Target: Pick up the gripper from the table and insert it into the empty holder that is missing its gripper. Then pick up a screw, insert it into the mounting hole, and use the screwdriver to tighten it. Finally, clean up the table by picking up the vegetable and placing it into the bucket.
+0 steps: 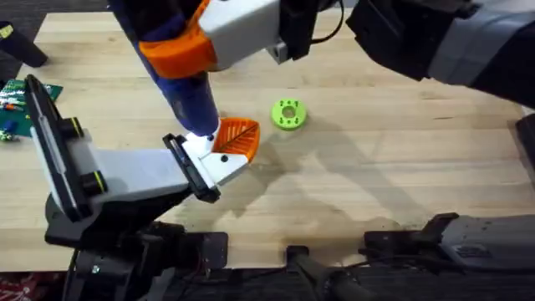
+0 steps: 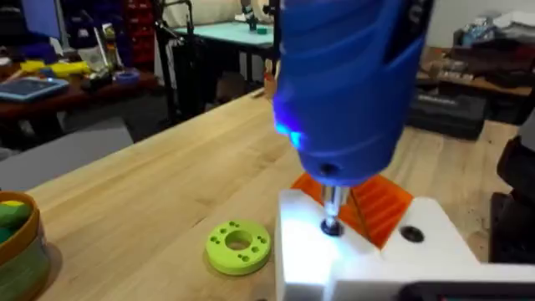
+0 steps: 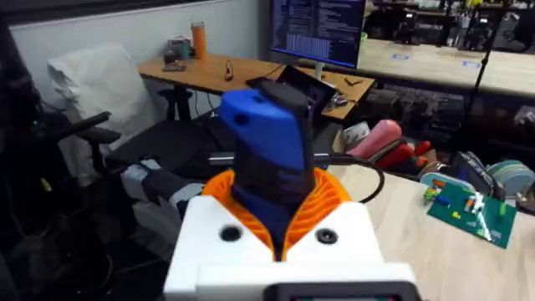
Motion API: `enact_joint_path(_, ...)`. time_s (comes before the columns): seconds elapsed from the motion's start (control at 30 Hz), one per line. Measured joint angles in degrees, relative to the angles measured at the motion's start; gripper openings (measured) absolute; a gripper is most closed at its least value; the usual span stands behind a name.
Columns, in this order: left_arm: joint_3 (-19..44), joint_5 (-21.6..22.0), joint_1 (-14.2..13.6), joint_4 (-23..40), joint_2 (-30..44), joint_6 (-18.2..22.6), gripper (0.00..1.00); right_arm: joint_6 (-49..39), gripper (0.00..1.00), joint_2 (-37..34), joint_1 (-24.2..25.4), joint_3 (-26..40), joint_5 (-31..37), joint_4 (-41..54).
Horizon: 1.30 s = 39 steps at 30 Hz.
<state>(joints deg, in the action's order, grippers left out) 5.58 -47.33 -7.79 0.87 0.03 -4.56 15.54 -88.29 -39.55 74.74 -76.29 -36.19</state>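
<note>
Over the middle of the worktop, our left gripper is the holder itself, the orange gripper seated in it. Above, our right gripper clenches the screwdriver, upright, its tip down on the holder's screw hole.

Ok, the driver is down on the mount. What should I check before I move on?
1. Orange ribbed finger sits in the holder: ok.
2. Screwdriver bit meets the screw in the mounting hole: ok.
3. Right tool shut around the screwdriver: ok.
4. Screw driven fully home: cannot tell.
5. Green ring lies on the table, apart from the holder: ok.
</note>
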Motion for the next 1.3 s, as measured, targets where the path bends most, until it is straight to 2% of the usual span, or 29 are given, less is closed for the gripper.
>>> enact_joint_path(0.07, -0.01, -0.22, -0.06, 0.11, 0.0, 0.49, 0.013, 0.96, 0.041, -0.7, 0.34, 0.0, -0.49, -3.3)
enact_joint_path(0.17, -2.9, -0.23, -0.02, 4.19, 0.0, 0.69, 0.013, 2.16, 0.04, -1.53, 2.38, 2.02, 1.28, -14.23)
enact_joint_path(0.27, -4.68, -0.65, -0.01, 4.19, 0.26, 0.61, 0.013, 3.6, 0.04, 1.35, 5.28, 5.09, 2.85, -17.57)
enact_joint_path(0.47, -4.68, -0.91, -0.01, 4.21, 0.02, 0.66, 0.013, 5.85, 0.04, 5.95, 5.96, 7.19, 2.94, -18.96)
enact_joint_path(0.8, -4.68, -0.9, -0.01, 4.21, 0.02, 0.66, 0.013, 7.18, 0.04, 2.31, 5.95, 7.15, 1.86, -14.16)
enact_joint_path(0.93, -4.68, -0.9, -0.01, 4.21, 0.02, 0.66, 0.013, 6.08, 0.04, 2.18, 6.2, 7.13, -0.05, -7.66)
enact_joint_path(1.1, -4.68, -0.92, -0.01, 4.21, 0.0, 0.71, 0.013, -1.92, 0.041, 2.18, 8.29, 7.16, -0.84, 12.26)
enact_joint_path(1.2, -4.68, -0.92, -0.01, 4.21, 0.02, 0.7, 0.013, -9.67, 0.041, 2.18, 10.19, 7.15, 2.67, 28.32)
enact_joint_path(1.3, -4.68, -0.92, -0.01, 4.21, 0.02, 0.68, 0.013, -19.29, 0.04, 2.06, 10.91, 7.04, 10.66, 43.5)
